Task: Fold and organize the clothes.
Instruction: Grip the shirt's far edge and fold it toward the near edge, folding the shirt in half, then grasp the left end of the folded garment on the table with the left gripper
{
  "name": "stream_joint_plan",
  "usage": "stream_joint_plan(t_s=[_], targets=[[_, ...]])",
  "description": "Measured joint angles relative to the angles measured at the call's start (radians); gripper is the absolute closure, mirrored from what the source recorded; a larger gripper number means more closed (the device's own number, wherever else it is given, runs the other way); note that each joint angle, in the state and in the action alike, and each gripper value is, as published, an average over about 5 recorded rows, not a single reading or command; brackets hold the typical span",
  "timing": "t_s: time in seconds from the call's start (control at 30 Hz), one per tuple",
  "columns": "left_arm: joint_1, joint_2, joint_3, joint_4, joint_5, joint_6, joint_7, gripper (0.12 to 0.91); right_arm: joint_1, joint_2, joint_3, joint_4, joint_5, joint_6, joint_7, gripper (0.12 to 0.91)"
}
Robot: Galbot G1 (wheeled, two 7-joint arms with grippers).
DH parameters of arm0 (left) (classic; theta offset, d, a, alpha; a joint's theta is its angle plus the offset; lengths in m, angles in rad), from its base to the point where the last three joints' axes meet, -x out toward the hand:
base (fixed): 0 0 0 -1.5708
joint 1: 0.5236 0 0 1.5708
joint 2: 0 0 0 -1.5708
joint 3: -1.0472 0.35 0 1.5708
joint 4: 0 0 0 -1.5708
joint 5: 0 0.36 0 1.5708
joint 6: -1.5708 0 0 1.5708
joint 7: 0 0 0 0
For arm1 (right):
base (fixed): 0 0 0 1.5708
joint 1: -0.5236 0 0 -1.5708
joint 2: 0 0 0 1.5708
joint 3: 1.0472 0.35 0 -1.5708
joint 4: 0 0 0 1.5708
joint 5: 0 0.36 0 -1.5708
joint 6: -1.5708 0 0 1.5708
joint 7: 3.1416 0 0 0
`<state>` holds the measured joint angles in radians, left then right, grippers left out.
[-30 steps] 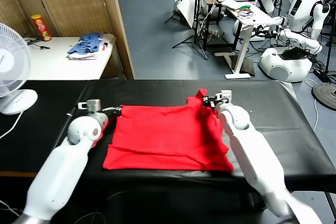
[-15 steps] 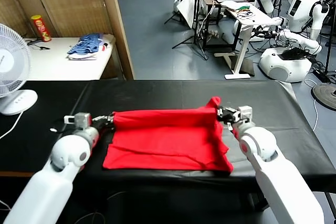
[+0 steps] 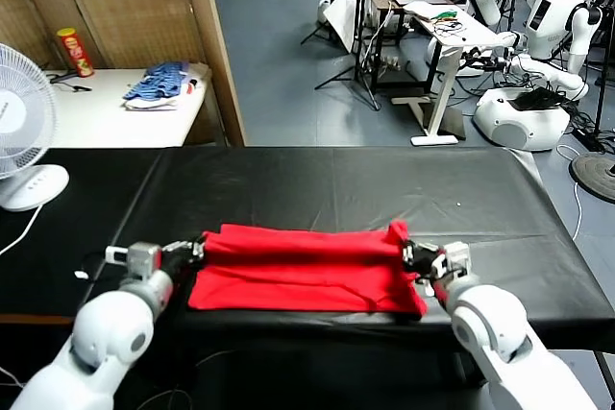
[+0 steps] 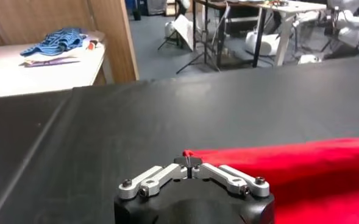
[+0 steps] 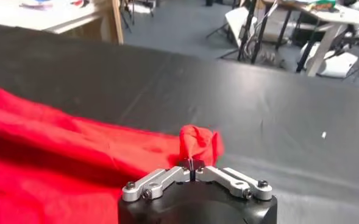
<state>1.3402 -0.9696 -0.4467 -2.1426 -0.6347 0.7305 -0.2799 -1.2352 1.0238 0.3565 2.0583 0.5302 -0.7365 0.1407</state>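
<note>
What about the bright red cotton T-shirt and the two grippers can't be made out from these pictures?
- Bright red cotton T-shirt: any print or label; only plain red faces up in the head view, the rest is folded under.
- Its near edge: both wrist views cut it off.
- Left gripper: how much cloth it pinches; its own body hides that.
- Right gripper: pinches a bunched tuft; which part of the shirt is unclear.

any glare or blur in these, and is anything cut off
Head view: even indoor light, a pale sheen on the right part of the black table, shirt sharp, fan cut off at the edge. Left wrist view: the left claw is sharp, the background soft. Right wrist view: the right claw crisp, far desks blurred.
</note>
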Motion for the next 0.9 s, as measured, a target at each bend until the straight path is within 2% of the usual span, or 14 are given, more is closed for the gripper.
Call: stream_joint_plan(t_s=[0.1, 0.17, 0.27, 0.37, 0.43, 0.53, 0.67, 0.9], targets=[[0.026, -0.011, -0.002, -0.01, 0.016, 0.0, 0.004, 0.886, -0.017, -0.006, 0.023, 0.019, 0.017, 0.0, -0.009, 0.645], [0.035, -0.015, -0.008, -0.019, 0.019, 0.001, 0.004, 0.822, -0.024, -0.009, 0.046, 0.032, 0.039, 0.0, -0.011, 0.528], [0.037, -0.015, -0.021, -0.032, 0.004, 0.005, 0.004, 0.678, -0.022, -0.007, 0.087, 0.042, 0.063, 0.0, -0.01, 0.366], [0.027, -0.015, -0.035, -0.033, -0.025, 0.003, 0.003, 0.527, -0.003, 0.007, 0.111, 0.03, 0.052, 0.008, 0.002, 0.258], [0.011, -0.019, -0.039, -0.023, -0.042, -0.009, 0.003, 0.409, 0.02, 0.024, 0.112, 0.007, 0.026, 0.03, 0.007, 0.237], [-0.027, -0.031, -0.033, 0.009, -0.065, -0.045, 0.002, 0.281, 0.063, 0.053, 0.095, -0.044, -0.022, 0.068, 0.003, 0.228], [-0.106, -0.054, -0.007, 0.084, -0.116, -0.069, -0.004, 0.236, 0.116, 0.091, 0.063, -0.123, -0.045, 0.088, -0.002, 0.227], [-0.235, -0.1, 0.044, 0.242, -0.171, -0.066, -0.007, 0.232, 0.187, 0.148, 0.014, -0.253, -0.053, 0.097, 0.0, 0.244]])
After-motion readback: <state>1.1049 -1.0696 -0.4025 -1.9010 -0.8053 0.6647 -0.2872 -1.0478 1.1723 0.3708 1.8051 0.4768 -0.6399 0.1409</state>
